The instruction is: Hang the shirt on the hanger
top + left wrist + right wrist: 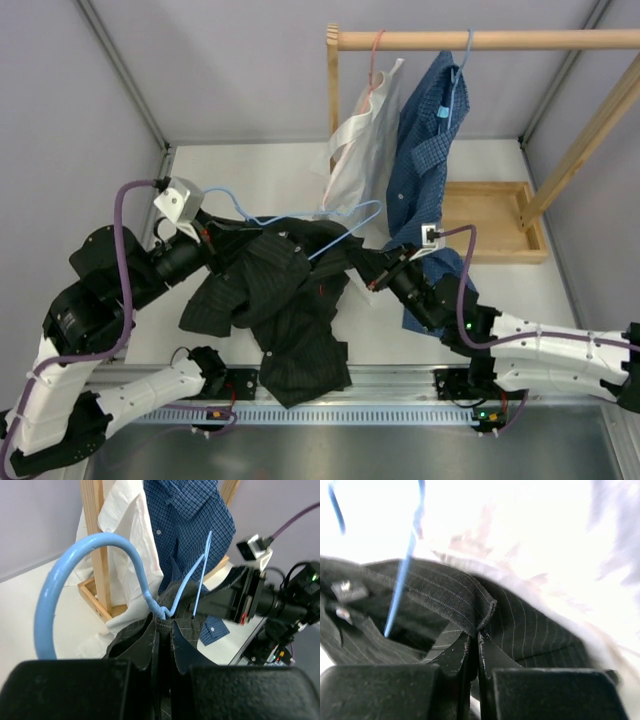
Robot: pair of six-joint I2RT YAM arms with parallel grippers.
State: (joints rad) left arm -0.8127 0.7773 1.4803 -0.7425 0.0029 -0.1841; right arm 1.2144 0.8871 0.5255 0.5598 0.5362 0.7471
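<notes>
The dark shirt [285, 305] hangs bunched between my two grippers above the table, its tail drooping toward the near edge. The light-blue wire hanger [340, 215] lies across its top, with the hook at the left and one shoulder poking up to the right. My left gripper [205, 240] is shut on the shirt's fabric [215, 625] just below the hanger's twisted neck [161, 611]; the hook [90, 550] arches in front of it. My right gripper [376, 277] is shut on a folded edge of the shirt [440, 592], with a hanger wire [402, 582] running into the cloth to its left.
A wooden clothes rack [480, 40] stands at the back right. On it hang a white shirt [360, 140] on a pink hanger and a blue checked shirt [425, 140]. The rack's wooden base tray [495, 220] sits on the table. Grey walls enclose the sides.
</notes>
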